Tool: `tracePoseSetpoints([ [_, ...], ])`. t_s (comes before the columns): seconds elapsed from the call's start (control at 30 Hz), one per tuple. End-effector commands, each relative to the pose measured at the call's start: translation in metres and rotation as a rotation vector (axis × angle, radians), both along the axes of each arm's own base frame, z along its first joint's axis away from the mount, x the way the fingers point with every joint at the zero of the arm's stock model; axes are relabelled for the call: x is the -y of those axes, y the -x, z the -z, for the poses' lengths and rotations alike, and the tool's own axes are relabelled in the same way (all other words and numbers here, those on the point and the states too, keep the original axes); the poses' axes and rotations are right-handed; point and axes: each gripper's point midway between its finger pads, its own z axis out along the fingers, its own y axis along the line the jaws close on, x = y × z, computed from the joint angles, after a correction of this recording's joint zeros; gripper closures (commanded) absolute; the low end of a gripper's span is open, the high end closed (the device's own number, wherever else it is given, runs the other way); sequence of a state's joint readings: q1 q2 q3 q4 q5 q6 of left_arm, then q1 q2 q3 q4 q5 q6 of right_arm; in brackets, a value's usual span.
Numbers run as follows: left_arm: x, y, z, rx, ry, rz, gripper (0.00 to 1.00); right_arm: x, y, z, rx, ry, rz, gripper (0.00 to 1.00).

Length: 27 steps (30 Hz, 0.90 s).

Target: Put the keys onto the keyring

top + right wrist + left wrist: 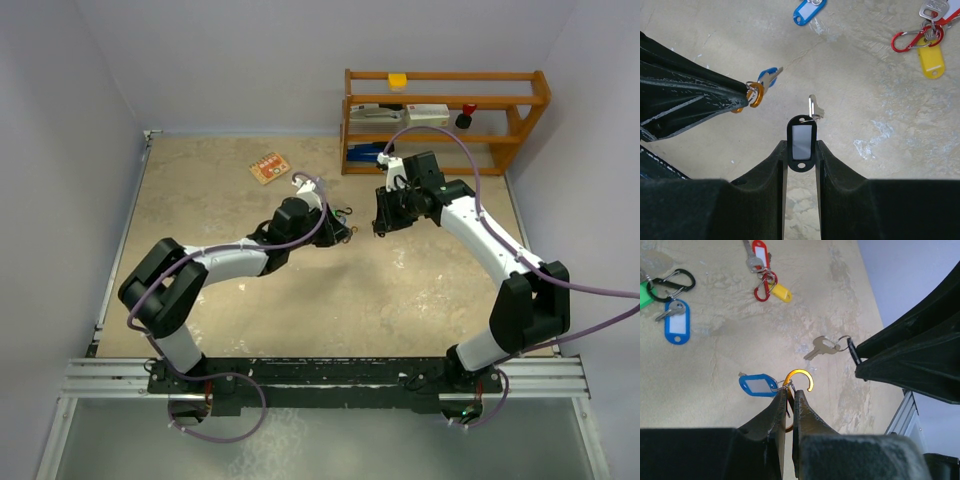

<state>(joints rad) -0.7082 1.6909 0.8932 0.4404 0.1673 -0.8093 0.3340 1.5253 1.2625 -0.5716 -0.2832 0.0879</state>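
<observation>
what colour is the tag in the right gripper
Black tag with a pale insert, clearest in the right wrist view.

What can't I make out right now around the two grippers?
Left wrist: orange clip lower half, buried between the left fingers.
Left wrist: black tag, mostly behind the right fingers.
Left wrist: green tag, cut by the left edge.
Right wrist: silver key head, partly behind the black tag.
Top external: what the fingers hold, too small to tell.

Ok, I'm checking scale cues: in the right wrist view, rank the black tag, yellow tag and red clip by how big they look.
1. black tag, clearly largest, but it is nearest the camera.
2 and 3. red clip and yellow tag look about alike; no ranking.
</observation>
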Motion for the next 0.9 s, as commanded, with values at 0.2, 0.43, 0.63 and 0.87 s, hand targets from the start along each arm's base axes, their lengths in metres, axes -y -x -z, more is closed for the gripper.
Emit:
tracePoseSetpoints([
  [0.2,0.025,-0.021,-0.038,0.101,0.078,-0.027,1.0,-0.01,-0.003,-0.021,0.038,-0.037,-0.015,0.81],
  [0.43,0.032,-0.026,-0.036,0.092,0.081,-0.037,1.0,-0.011,-0.002,-0.022,0.039,-0.042,-0.017,0.81],
  [0.63,0.037,-0.027,-0.038,0.094,0.092,-0.036,1.0,-0.012,-0.001,-0.02,0.036,-0.042,-0.017,0.81],
  [0.87,0.039,-0.027,-0.04,0.098,0.089,-0.04,1.0,-0.013,-0.002,-0.018,0.031,-0.047,-0.016,0.81],
])
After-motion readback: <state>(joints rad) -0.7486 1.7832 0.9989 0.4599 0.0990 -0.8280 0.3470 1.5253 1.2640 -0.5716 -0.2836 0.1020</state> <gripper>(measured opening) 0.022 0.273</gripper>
